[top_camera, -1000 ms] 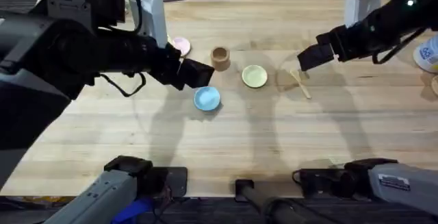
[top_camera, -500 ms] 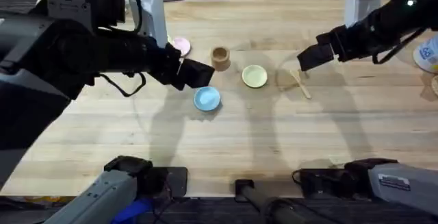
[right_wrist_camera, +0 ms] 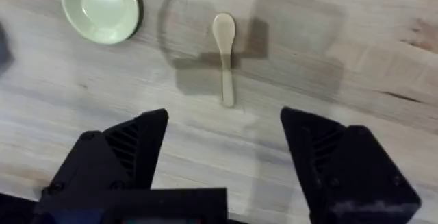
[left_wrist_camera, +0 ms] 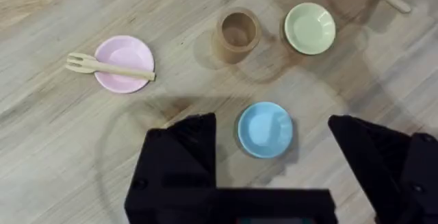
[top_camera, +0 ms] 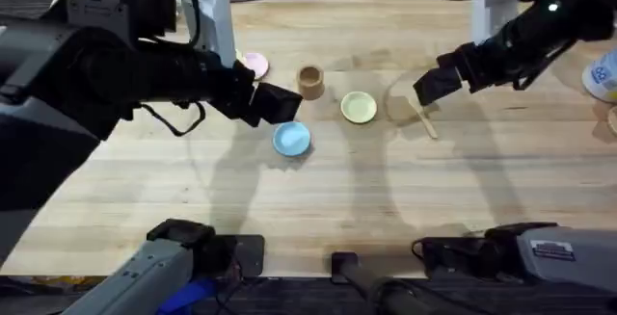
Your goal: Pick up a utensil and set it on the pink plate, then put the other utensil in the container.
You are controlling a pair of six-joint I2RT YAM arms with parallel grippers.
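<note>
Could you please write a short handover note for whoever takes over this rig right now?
Left gripper: open, empty, above the blue plate.
Right gripper: open, empty, above the wooden spoon, which lies on the table beside the yellow-green plate.
Done: wooden fork rests across the pink plate.
Left: grasp the spoon and put it in the brown cup, which looks empty.

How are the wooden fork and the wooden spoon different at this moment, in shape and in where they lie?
The fork ends in short tines, while the spoon ends in a smooth oval bowl. The fork lies across the pink plate with its tines past the rim, while the spoon lies flat on the bare table, apart from the yellow-green plate. Both are small, pale wood, and neither is held by a gripper.
</note>
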